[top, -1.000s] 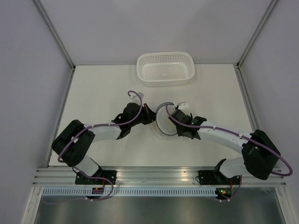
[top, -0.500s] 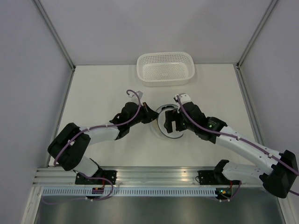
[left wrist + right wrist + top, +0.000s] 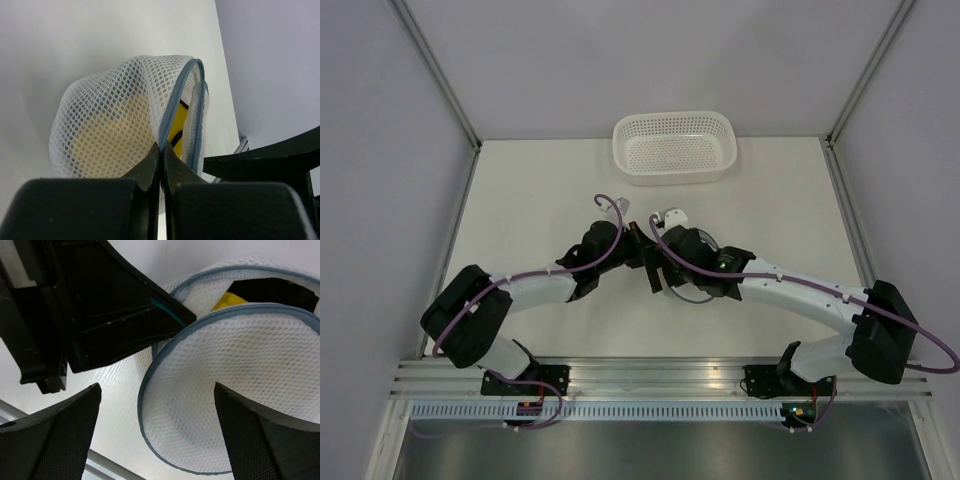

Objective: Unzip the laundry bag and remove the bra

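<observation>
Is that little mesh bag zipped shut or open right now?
Open, at least partly: the mesh bag has its two zipper edges apart, and the yellow bra shows in the gap, inside it.

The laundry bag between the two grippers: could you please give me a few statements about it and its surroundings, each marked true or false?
1. The left gripper is shut on the zipper rim of the laundry bag. True.
2. The right gripper is clamped shut on the bag. False: its jaws stand wide open, one on either side of a mesh half.
3. The bag is zipped all the way round. False: the rim gapes, and the yellow bra shows in the gap.
4. The bra lies in the basket. False: it is inside the bag.
5. The basket stands at the far edge of the table, apart from both arms. True.
</observation>
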Controlling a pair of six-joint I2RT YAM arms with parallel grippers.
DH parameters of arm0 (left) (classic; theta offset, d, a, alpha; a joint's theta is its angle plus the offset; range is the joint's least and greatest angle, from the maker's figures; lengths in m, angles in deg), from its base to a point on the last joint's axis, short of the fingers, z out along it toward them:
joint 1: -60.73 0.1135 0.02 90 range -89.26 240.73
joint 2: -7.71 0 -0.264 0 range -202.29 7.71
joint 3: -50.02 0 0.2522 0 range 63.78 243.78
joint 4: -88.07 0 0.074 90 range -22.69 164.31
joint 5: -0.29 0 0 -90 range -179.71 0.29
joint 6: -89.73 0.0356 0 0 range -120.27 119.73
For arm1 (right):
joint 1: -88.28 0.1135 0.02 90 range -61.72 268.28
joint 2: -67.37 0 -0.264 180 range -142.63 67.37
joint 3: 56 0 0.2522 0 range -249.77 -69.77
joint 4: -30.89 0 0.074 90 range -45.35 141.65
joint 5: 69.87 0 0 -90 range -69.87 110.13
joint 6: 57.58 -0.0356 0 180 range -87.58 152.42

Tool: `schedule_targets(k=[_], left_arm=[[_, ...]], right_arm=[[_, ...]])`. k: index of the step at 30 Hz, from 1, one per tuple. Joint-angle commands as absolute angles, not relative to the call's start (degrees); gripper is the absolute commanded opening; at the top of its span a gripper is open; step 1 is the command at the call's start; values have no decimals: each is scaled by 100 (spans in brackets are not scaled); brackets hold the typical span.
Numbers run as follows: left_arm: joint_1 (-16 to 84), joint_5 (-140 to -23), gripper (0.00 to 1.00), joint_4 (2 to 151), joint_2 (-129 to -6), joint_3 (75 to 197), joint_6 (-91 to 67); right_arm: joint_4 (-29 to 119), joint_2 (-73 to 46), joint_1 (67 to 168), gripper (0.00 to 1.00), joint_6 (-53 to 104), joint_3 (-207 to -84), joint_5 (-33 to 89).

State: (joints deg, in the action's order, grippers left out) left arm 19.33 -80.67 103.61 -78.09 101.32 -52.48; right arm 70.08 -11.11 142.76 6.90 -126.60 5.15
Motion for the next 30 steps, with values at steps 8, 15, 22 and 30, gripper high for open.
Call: schedule_targets(k=[8, 15, 22, 30], left_arm=[[1890, -8135, 2, 10359, -7342, 10043, -5354], [1899, -8452, 2, 9919, -6911, 9797, -5143], [1899, -8549, 2, 9593, -6621, 9630, -5011], [1899, -8206, 2, 9777, -6699, 9445, -4932]], right_arm=[[9060, -1736, 14655, 98, -544, -13551, -2766], [10211, -1270, 14559, 98, -1686, -13568, -3865], [11338, -998, 14348, 98, -2629, -13753, -4745], [8524, 63, 14304, 98, -645, -13148, -2871]])
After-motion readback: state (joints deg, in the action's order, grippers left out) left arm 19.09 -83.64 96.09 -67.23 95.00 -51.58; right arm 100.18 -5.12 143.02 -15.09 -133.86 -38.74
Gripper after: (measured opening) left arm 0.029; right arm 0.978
